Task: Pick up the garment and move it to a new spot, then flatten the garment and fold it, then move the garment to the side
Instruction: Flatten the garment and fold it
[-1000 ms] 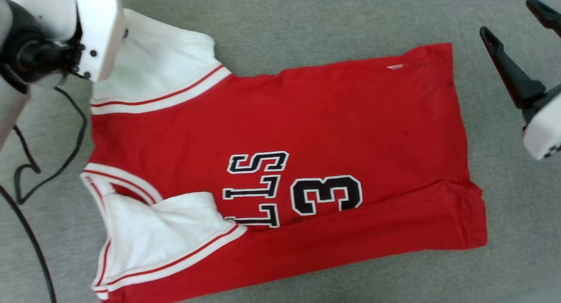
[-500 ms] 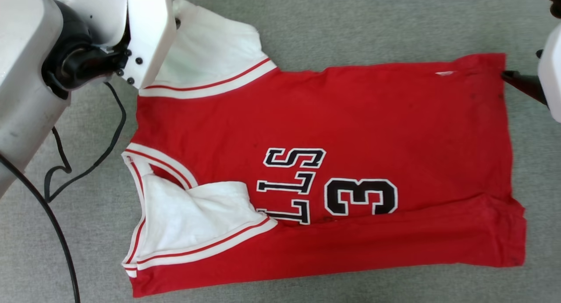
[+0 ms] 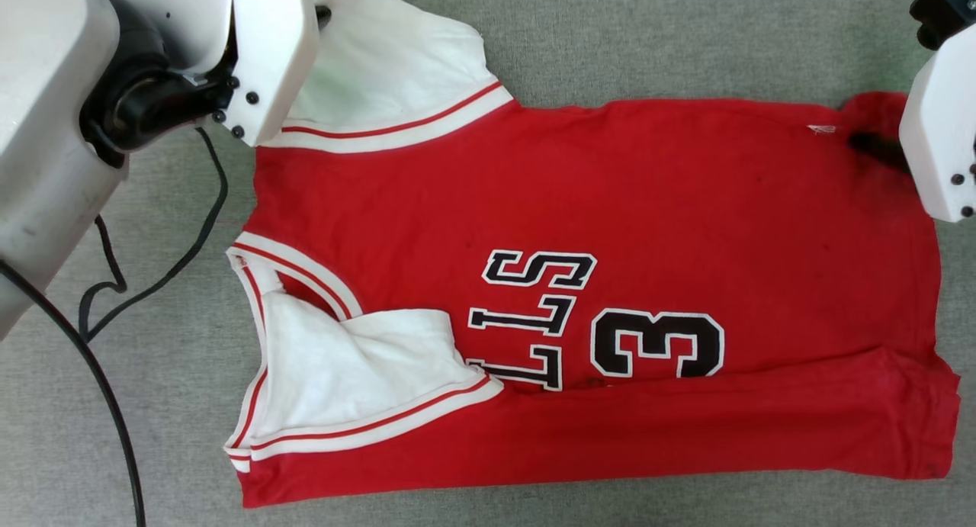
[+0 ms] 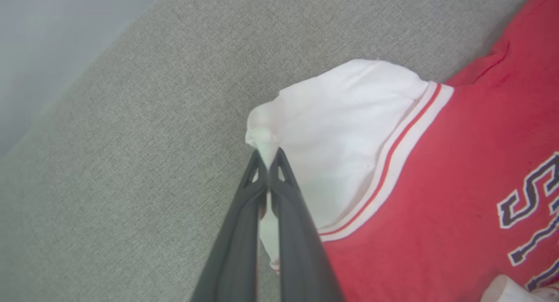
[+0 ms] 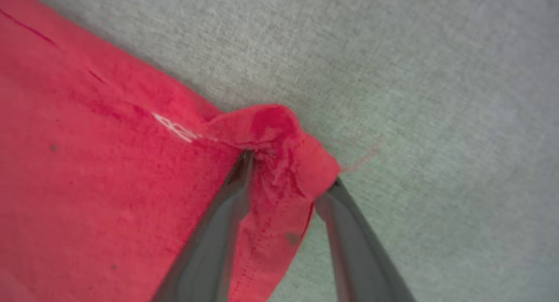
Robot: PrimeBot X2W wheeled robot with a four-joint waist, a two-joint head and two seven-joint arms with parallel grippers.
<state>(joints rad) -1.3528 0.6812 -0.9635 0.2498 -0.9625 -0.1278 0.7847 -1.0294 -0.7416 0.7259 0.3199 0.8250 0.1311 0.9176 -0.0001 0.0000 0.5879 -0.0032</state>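
Red jersey [image 3: 610, 207] lay spread on the grey carpet [image 3: 610, 39], front up, neck end toward robot's left, hem end toward its right. Black white-edged letters [image 3: 534, 321] and number 3 [image 3: 657, 344] sat sideways in head view, approx mid-garment. Near long side was folded over onto the front as a red band, its edge covering the bottom of the lowest letter. White inside showed at 2 places on the neck end: a far shoulder flap [image 3: 396, 69] turned out past the striped trim, and a near flap [image 3: 351, 367] lying over the red by the letters.

L gripper [image 4: 267, 160] was pinched tight on the tip of the far white flap; left wrist view showed both dark fingers pressed together w/ a small nub of white cloth sticking out above them. Its white wrist housing [image 3: 267, 54] covered the flap's left edge in head view.

R gripper [image 5: 288, 171] was at the far hem corner, fingers apart, not clamped. One finger lay on the red cloth, the other at the cloth's edge against the carpet, w/ a bunched hump of the corner between the tips. A small white tag [image 5: 172, 127] sat just beside that hump.

A black cable [image 3: 114, 298] looped on the carpet left of the jersey, apart from it.
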